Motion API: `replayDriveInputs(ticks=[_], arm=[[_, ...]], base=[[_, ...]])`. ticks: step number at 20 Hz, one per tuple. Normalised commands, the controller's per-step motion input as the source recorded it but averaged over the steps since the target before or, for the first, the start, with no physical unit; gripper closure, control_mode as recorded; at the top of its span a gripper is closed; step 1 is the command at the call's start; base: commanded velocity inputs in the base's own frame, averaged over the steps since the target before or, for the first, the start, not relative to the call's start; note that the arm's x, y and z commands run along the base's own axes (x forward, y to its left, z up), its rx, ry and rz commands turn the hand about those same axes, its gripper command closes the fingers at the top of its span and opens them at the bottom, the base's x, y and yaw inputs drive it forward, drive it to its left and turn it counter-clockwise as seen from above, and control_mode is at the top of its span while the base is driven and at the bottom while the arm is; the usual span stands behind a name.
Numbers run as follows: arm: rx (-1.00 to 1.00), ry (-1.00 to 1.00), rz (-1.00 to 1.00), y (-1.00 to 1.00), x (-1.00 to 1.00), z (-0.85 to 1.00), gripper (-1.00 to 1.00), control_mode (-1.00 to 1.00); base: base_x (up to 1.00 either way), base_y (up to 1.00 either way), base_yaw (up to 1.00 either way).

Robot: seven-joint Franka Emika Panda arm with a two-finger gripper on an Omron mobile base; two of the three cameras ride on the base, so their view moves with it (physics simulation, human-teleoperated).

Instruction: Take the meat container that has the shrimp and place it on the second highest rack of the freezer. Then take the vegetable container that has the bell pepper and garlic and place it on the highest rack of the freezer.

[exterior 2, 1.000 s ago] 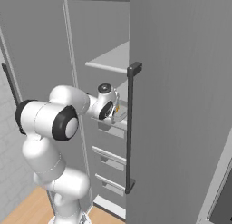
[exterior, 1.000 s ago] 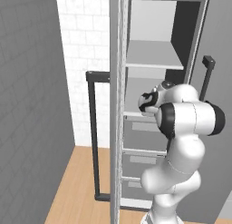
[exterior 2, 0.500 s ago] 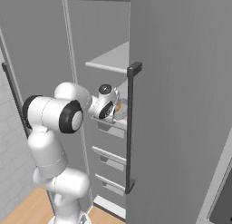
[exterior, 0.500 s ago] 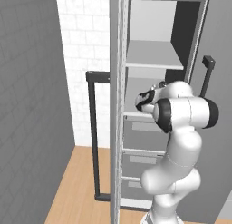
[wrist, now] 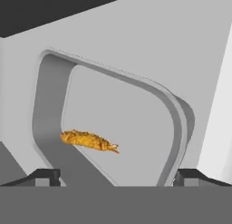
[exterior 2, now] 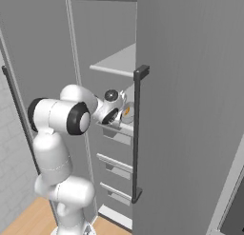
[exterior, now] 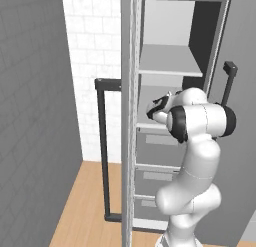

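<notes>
Shrimp [wrist: 90,140] lies flat in the grey meat container [wrist: 50,105], its long axis running across the hand view, tail end tilted slightly toward the lower right. The container sits on a freezer rack [exterior 2: 119,128] beneath the upper shelf [exterior: 170,66]. The tool [wrist: 116,177] stands wide, its fingertips [wrist: 45,177] apart and gripping nothing. Compared with one second ago, the arm's elbow has swung up and in toward the freezer and the tool has opened marginally.
</notes>
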Motion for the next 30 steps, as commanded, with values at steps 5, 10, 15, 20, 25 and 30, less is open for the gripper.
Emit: replayDriveInputs(ticks=[5,10,15,20,25,30], arm=[[0.00,-0.10,0.00,0.02,-0.82,0.00,-1.00,-1.00],[0.00,-0.14,0.00,0.26,-0.77,0.15,-1.00,-1.00],[0.00,-0.04,0.00,0.23,-0.65,0.72,-1.00,-1.00],[-0.07,0.09,-0.04,0.05,-0.83,0.94,-1.00,-1.00],[-0.07,0.36,-0.06,0.01,-0.58,1.00,-1.00,-1.00],[-0.01,0.54,-0.01,0.01,-0.46,0.99,-1.00,-1.00]], base=[[0.00,0.00,0.00],[0.00,0.00,0.00],[0.00,0.00,0.00],[0.00,0.00,0.00],[0.00,0.00,0.00],[0.00,0.00,0.00]])
